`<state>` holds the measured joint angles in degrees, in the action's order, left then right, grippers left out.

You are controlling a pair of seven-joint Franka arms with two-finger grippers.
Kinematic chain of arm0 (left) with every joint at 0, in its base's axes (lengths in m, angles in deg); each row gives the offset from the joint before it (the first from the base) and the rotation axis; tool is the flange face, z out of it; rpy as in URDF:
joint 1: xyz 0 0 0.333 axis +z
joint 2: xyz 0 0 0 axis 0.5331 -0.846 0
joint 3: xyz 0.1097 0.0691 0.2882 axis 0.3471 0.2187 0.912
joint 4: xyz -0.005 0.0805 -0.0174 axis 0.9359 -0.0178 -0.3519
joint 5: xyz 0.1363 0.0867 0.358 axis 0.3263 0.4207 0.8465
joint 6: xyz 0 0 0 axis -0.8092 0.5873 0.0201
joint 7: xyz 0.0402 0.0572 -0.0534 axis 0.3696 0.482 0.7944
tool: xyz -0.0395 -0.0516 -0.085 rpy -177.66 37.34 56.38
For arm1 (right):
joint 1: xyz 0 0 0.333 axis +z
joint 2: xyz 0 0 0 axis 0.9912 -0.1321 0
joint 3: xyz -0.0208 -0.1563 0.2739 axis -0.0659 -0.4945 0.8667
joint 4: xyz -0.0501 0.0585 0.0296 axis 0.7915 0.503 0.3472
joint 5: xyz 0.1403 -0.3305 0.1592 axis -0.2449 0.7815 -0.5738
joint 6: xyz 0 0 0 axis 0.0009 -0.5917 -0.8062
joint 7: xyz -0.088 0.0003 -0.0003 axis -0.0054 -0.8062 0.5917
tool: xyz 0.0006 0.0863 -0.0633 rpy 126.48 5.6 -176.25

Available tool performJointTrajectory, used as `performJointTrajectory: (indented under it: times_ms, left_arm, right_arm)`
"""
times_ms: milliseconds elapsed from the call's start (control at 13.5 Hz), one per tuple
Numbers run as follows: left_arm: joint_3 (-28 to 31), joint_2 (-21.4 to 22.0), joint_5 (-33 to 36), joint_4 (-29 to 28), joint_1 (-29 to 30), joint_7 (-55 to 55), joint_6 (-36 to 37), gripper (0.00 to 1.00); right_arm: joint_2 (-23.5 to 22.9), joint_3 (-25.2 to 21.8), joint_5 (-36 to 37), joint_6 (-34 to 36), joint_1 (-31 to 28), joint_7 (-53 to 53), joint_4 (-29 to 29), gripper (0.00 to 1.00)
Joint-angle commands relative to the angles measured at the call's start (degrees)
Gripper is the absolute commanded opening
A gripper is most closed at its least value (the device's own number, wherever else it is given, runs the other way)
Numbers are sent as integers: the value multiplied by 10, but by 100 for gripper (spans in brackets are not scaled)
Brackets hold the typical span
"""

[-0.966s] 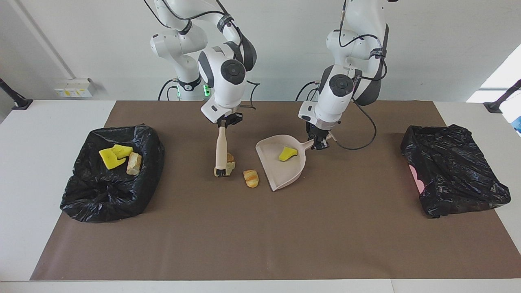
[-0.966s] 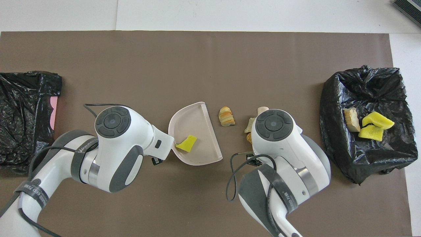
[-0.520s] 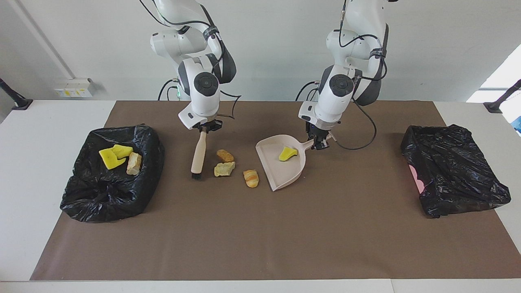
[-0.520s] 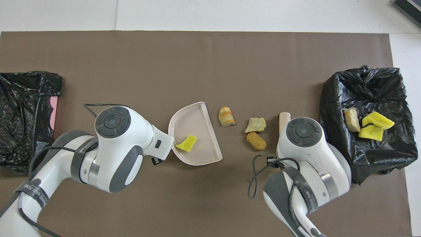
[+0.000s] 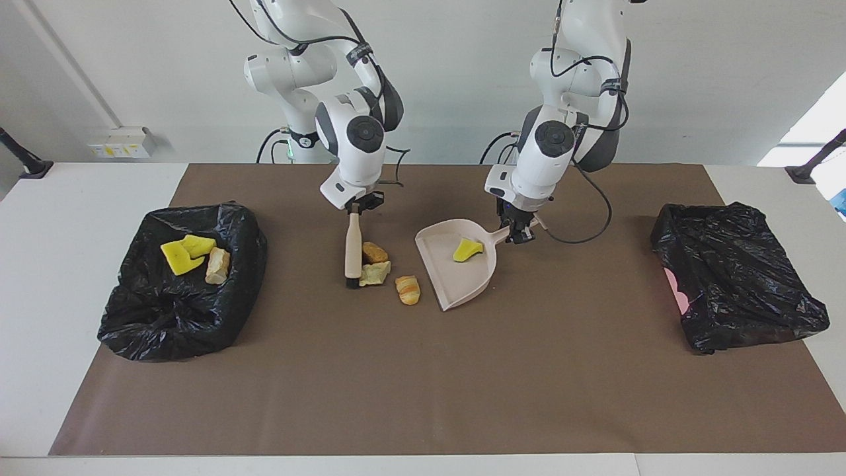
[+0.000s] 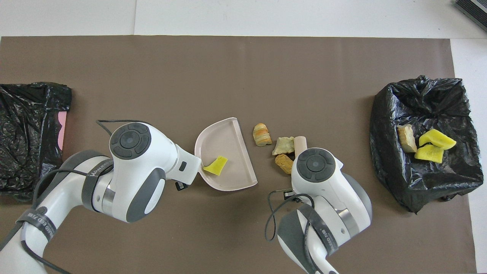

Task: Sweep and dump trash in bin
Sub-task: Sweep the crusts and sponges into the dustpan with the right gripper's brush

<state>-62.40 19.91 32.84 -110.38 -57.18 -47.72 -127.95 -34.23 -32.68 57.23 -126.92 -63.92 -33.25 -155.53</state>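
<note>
Jaws of your right gripper (image 5: 355, 206) pinch the brush (image 5: 353, 251); the left gripper (image 5: 519, 233) clamps the dustpan (image 5: 462, 271) handle. You're mid-sweep: bristles touch the trash (image 5: 374, 272) beside the pan, so push it toward the pan's mouth.

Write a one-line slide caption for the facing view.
Right claw pushes a brush against two scraps toward the dustpan held by the left claw.

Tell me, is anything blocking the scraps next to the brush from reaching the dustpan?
Only the striped orange lump lies between the two scraps at the brush and the dustpan mouth; it should get pushed in too.
</note>
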Motion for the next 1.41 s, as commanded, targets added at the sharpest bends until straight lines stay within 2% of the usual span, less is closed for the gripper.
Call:
performJointTrajectory:
  times_ms: [0, 223, 520, 818, 1115, 1189, 1338]
  left_arm:
    - [2, 20, -7, -22, 2, 4, -15, 0]
    - [2, 19, -7, -22, 2, 4, -15, 0]
    - [2, 20, -7, -23, 2, 5, -15, 0]
    - [2, 20, -7, -23, 3, 6, -15, 0]
    - [2, 20, -7, -23, 3, 14, -14, 0]
    - [2, 20, -7, -23, 3, 15, -14, 0]
    - [2, 20, -8, -23, 3, 34, -13, 0]
  right_arm:
    - [-61, 11, -40, 9, 25, 22, 74, 0]
    - [-77, 16, -54, -1, 73, 52, 95, 0]
    - [-78, 17, -86, 22, 88, 77, 137, 0]
    - [-68, 12, -73, 112, 39, 85, 191, 0]
    - [-79, 11, -6, 81, 2, 119, 199, 0]
    - [-92, 11, 7, 78, -8, 141, 207, 0]
    - [-147, 11, 33, 80, -10, 147, 271, 0]
